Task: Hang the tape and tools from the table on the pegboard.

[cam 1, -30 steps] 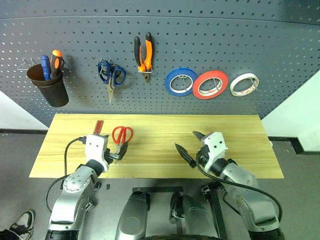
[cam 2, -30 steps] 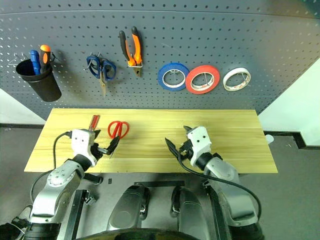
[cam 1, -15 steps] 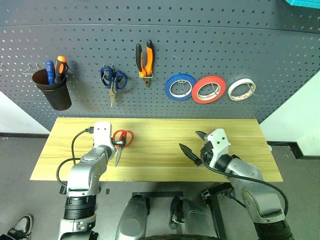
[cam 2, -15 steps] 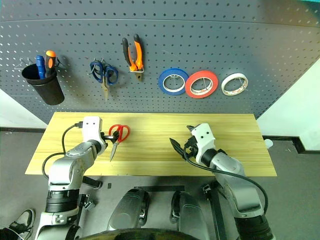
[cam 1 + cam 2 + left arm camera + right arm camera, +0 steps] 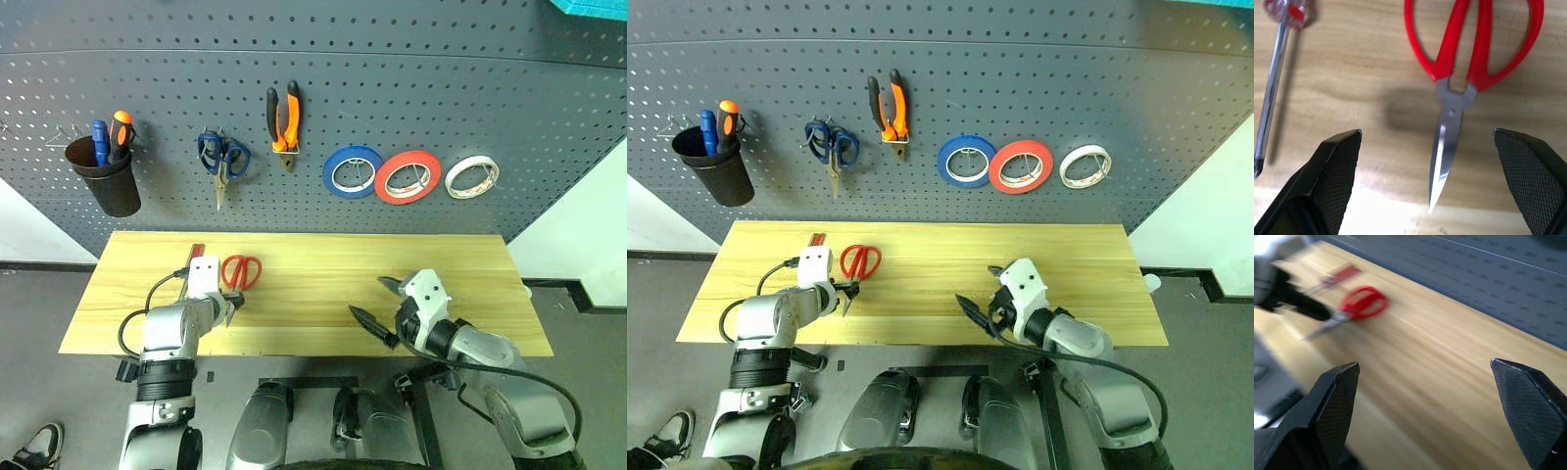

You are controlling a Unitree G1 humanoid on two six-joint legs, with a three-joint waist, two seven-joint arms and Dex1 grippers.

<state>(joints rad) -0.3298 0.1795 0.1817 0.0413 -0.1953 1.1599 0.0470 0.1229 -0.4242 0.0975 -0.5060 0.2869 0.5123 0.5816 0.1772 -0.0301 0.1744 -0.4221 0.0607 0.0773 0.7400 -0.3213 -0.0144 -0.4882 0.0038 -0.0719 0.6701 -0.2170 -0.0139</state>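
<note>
Red-handled scissors (image 5: pixel 240 271) lie flat on the table (image 5: pixel 392 257) at its left, blades pointing to the near edge. My left gripper (image 5: pixel 1426 132) tips down over the blades (image 5: pixel 1442 156), open, one finger on each side, holding nothing. The slim red-handled screwdriver (image 5: pixel 1273 83) lies just left of the scissors. My right gripper (image 5: pixel 377 302) hovers open and empty over the table's middle front. On the pegboard (image 5: pixel 509 108) hang the orange-and-black pliers (image 5: pixel 282 116) and the red-orange tape (image 5: pixel 409 176).
Also on the pegboard are blue-handled scissors (image 5: pixel 222 157), a blue roll (image 5: pixel 353 169), a white roll (image 5: pixel 471 176), and a black cup (image 5: pixel 101 178) at the far left holding blue and orange screwdrivers. The table's near edge runs just under both grippers.
My left gripper has tipped downward and sunk closer to the table, over the scissors' blades. The head view has shifted. The right gripper stays open over the table's front.
</note>
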